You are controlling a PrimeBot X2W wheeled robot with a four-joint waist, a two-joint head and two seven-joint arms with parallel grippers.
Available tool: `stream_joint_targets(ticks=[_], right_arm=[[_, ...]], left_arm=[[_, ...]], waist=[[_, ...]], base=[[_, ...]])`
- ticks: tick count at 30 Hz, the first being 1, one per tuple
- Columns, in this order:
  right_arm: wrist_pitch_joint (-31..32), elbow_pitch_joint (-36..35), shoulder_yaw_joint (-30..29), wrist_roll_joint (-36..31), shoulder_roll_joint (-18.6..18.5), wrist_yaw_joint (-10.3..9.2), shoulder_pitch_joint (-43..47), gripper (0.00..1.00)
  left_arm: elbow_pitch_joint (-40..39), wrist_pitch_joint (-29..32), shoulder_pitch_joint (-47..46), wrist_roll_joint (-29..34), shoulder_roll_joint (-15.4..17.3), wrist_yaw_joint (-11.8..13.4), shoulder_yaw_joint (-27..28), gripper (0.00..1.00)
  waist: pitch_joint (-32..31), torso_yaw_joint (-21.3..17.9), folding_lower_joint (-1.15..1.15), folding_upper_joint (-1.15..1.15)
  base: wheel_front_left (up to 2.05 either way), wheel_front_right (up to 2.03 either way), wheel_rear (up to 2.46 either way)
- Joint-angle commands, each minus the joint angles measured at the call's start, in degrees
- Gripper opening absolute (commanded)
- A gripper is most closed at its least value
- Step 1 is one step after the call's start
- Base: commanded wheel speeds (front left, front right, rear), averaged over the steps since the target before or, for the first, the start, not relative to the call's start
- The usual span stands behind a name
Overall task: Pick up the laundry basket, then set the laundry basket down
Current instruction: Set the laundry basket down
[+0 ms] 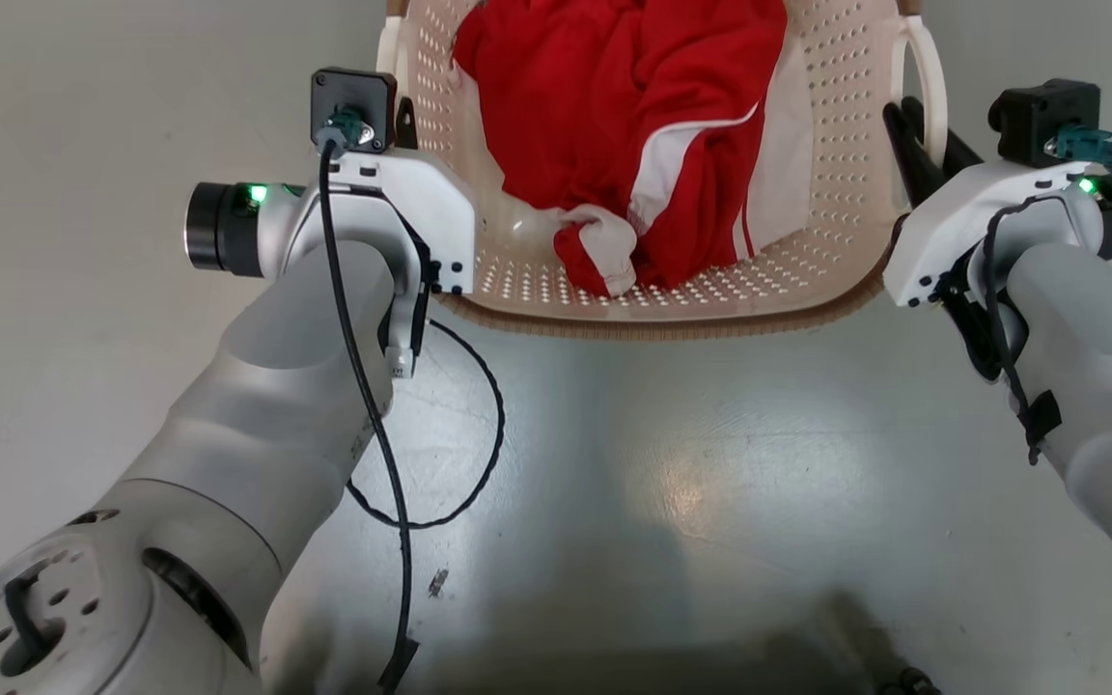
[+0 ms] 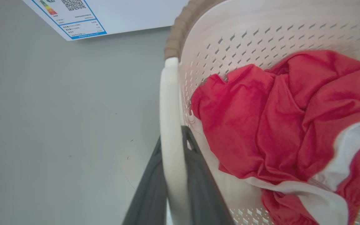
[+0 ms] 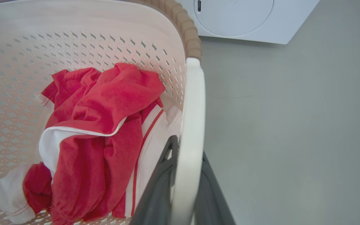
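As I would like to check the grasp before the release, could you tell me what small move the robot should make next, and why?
Probably lower both arms together slightly, keeping them level. The left pincer and right pincer each clasp a white loop handle of the laundry basket, and the loose red and white garment inside could slide if it tilts.
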Motion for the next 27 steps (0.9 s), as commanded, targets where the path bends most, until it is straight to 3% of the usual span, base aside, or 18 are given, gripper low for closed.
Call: stream_joint_targets(ticks=[1,13,27], right_arm=[[-0.66,-1.53,-0.51,-2.36,-0.10,0.88,2.75,0.00],[-0.66,-3.41,-10.10,-10.36,0.51,0.88,4.26,0.00],[-0.66,-3.89,-15.39,-15.15,1.43,0.88,5.45,0.00]], left_arm=[[-1.19,-0.84,-1.48,2.16,1.25,0.39,1.54,0.00],[-3.60,-0.85,-0.27,10.44,1.28,-0.15,9.50,0.00],[-2.57,-0.85,0.53,16.02,0.68,-1.71,15.22,0.00]], waist=[[1.26,0.34,-0.01,0.00],[3.91,0.67,-0.01,0.00],[5.81,0.47,-0.01,0.00]], base=[[0.00,0.00,0.00],[0.00,0.00,0.00],[0.00,0.00,0.00]])
